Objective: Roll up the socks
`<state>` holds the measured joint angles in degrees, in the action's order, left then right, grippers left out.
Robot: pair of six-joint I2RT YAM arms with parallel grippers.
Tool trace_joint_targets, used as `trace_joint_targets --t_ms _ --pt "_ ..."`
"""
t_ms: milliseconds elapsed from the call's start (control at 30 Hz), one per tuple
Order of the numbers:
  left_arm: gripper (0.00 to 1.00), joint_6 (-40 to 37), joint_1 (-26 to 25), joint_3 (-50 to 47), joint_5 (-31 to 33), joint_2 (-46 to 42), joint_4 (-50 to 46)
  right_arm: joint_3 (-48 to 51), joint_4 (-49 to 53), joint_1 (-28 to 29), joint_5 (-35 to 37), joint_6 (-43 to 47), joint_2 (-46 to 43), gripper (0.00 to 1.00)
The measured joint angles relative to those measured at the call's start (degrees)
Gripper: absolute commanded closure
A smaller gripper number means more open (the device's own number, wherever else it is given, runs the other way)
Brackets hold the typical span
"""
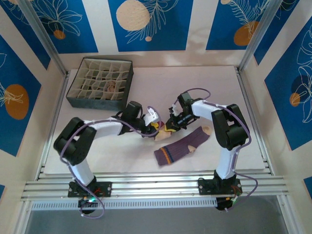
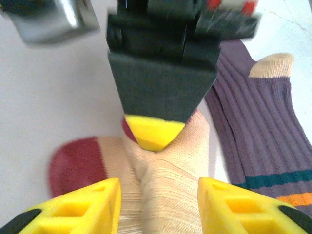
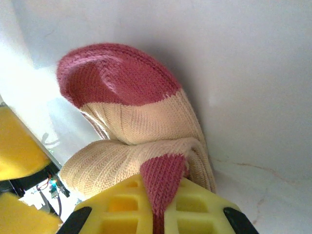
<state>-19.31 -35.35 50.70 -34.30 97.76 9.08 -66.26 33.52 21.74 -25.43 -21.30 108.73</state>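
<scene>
Cream sock point(image 3: 141, 126) pinched in right gripper point(image 3: 158, 197)

White arms point(image 1: 105, 127), black joints point(image 1: 73, 132), purple cables point(image 1: 196, 90), yellow claw pads point(image 2: 83, 207)

The cream sock point(image 1: 162, 130) sits bunched in the middle of the table point(image 1: 122, 156). Its knitted body is folded over itself into a loose lump, and one dark red end bulges out to the side (toe or heel, hard to tell which). A second red fold is pinched between the closed fingers of the right gripper point(image 3: 158, 207). Close against its right side, the purple sock point(image 1: 183, 146) lies flat and stretched out on a diagonal. It is ribbed, with a tan toe pointing away, a tan heel, and teal and orange bands near the cuff.
</scene>
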Motion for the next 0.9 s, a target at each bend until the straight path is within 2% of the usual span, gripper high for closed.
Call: trace_joint_targets --t_ms 133,400,500,667,733,767,833,900 --pt "0.51 -7.19 -2.60 -2.43 6.25 -4.98 2.27 -0.39 1.22 0.02 0.22 0.17 0.13 1.00" --pt "0.43 -19.96 -16.44 -8.37 23.54 -4.02 8.17 -1.38 3.04 0.44 0.61 0.22 0.52 1.00" --pt "0.42 -22.23 -18.14 -8.66 29.81 -1.40 10.71 -1.90 3.87 0.44 0.59 0.46 0.94 1.00" --pt "0.42 -23.65 -18.53 -8.66 35.06 1.42 14.73 -2.12 4.11 0.42 0.66 0.85 1.01 1.00" --pt "0.48 -24.11 -18.58 -8.63 36.20 2.27 15.82 -2.12 4.26 0.42 0.63 1.07 1.01 1.00" --pt "0.54 -24.26 -18.58 -8.52 36.81 2.80 16.22 -2.12 4.28 0.42 0.63 1.16 1.01 1.00" --pt "0.70 -24.85 -18.56 -7.89 37.86 3.67 16.79 -2.12 4.44 0.42 0.63 1.29 1.01 0.99" --pt "0.88 -24.59 -18.58 -7.32 38.49 4.11 16.74 -2.12 4.52 0.15 0.61 1.49 1.01 0.93"
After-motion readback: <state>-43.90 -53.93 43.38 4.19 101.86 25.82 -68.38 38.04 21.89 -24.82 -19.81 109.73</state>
